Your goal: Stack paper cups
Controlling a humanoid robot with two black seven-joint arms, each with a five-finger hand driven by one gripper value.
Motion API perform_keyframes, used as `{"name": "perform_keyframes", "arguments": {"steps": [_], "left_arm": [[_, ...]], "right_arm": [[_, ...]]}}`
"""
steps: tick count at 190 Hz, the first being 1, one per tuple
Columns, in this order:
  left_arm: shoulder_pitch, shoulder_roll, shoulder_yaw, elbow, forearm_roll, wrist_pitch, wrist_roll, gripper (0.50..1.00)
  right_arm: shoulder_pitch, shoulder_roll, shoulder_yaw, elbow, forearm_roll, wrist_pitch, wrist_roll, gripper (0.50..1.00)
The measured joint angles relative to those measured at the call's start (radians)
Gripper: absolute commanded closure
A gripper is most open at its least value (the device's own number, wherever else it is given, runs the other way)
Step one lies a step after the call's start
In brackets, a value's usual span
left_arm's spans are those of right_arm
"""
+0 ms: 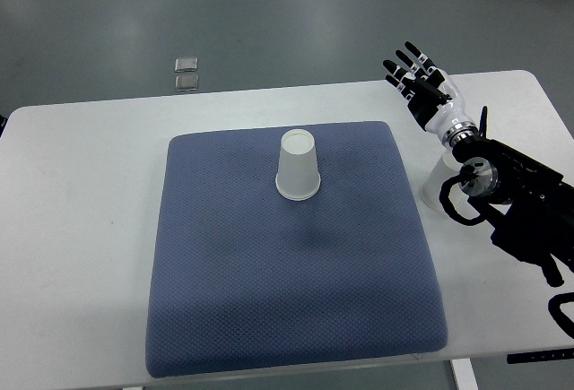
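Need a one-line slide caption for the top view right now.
Upside-down paper cup on the blue mat; open right hand raised over the white table's far right.

The paper cup (298, 165) at the centre of the frame looks matt white, its wall smooth. Under it the blue-grey mat (296, 255) is cloth with a fine, dimpled weave, dull all over. The white table (81, 229) around it is smooth with a faint sheen. At upper right, the right hand (421, 83) shows glossy white plastic shells and black finger joints.
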Motion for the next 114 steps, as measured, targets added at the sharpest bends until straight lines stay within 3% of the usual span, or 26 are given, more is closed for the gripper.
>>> {"name": "perform_keyframes", "arguments": {"steps": [114], "left_arm": [[0.008,0.0,-0.002,-0.007,0.002,-0.001,0.0,0.5]], "right_arm": [[0.003,-0.007,0.001,0.001,0.002,0.001,0.001,0.589]]}}
